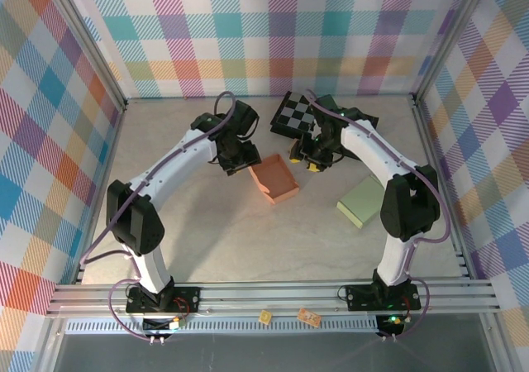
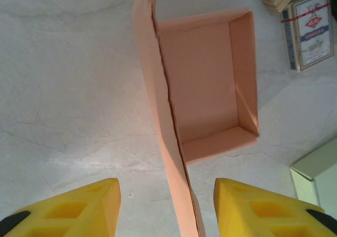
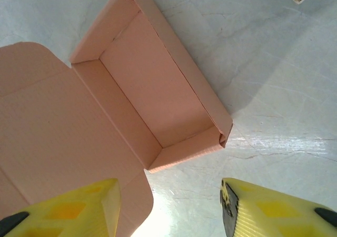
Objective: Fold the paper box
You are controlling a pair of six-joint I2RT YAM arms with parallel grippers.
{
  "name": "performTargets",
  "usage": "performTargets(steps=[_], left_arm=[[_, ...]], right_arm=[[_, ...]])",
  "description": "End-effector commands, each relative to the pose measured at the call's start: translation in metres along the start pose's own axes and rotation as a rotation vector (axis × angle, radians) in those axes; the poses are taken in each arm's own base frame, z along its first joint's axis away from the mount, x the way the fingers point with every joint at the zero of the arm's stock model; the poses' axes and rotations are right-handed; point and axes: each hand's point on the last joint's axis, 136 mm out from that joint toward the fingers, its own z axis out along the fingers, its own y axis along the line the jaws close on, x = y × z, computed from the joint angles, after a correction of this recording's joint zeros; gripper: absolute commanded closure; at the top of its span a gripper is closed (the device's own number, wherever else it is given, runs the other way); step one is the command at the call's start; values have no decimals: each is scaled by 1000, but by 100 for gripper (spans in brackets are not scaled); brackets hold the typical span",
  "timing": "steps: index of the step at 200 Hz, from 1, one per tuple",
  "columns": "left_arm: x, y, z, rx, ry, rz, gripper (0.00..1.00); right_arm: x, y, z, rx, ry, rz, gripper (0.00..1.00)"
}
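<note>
Already the body of the box is formed. It sits mid-frame in the top view, between the two arms, with its four walls standing and its base flat on the bench. What is left, as I judge it, is the lid, which is not yet down over the box, and its front flap is not tucked in.

From the left wrist you see the lid edge-on, running up between the fingers of the left gripper. The jaws straddle it about half open with a gap on each side, so nothing is held. The right gripper hangs near the upper right end of the box, jaws apart on nothing.

You can tell that the lid stands roughly upright, though the two wrist views show it differently. You will probably need to swing it over the box and tuck the flap.
</note>
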Motion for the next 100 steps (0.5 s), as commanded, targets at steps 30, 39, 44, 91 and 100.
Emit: performTargets(steps=[30,39,44,91,100], left_arm=[[-2,-1,-4,-30,-7,107,73],[-2,-1,-4,-33,-7,126,78],[-3,-1,-5,-33,-8,137,81],[-9,4,-12,-74,-42,260,95],[-9,3,-11,-75,-37,279,98]], right_arm=[[7,0,-11,-1,-14,-40,49],[7,1,-11,-6,-15,-37,49],[7,1,-11,-8,-15,-37,50],[6,1,-11,-8,-19,-19,52],[6,2,-11,-9,-22,-18,53]])
